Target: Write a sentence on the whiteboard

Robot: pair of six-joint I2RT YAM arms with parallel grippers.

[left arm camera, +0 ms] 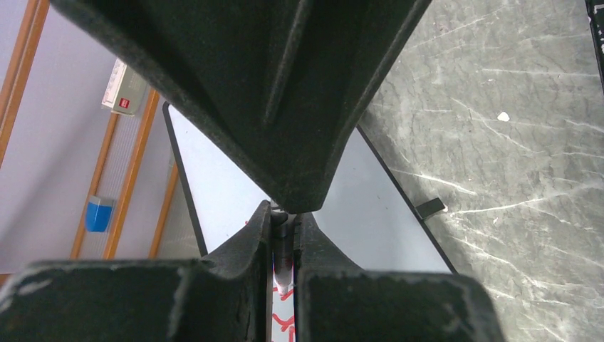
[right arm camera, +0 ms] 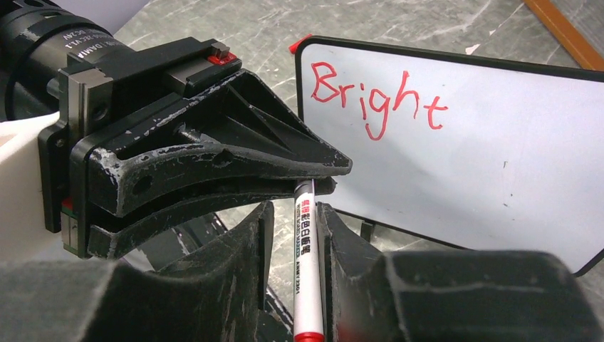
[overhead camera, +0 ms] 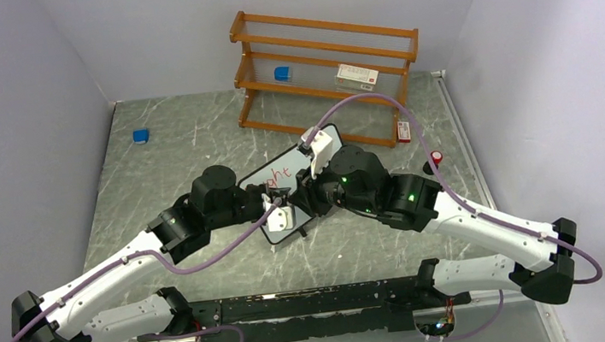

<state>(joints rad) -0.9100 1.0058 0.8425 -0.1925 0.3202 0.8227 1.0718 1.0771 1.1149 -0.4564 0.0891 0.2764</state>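
Observation:
The whiteboard [right arm camera: 484,171] stands tilted back on the table with "Bright" written on it in red; it also shows in the top view [overhead camera: 282,173] and behind my left fingers [left arm camera: 221,192]. A white marker [right arm camera: 308,271] with a red band runs between both grippers above the board's near edge. My left gripper [right arm camera: 333,176] is shut on the marker's tip end [left arm camera: 283,256]. My right gripper [right arm camera: 294,210] stands slightly open around the barrel, with a gap on one side. The two grippers meet tip to tip, left [overhead camera: 278,198] and right [overhead camera: 302,195].
A wooden shelf [overhead camera: 327,73] stands at the back, holding a blue block [overhead camera: 282,73] and a white and red box [overhead camera: 356,75]. A blue block [overhead camera: 141,136] lies far left, a red cap [overhead camera: 436,157] to the right, a small box [overhead camera: 403,131] by the shelf foot.

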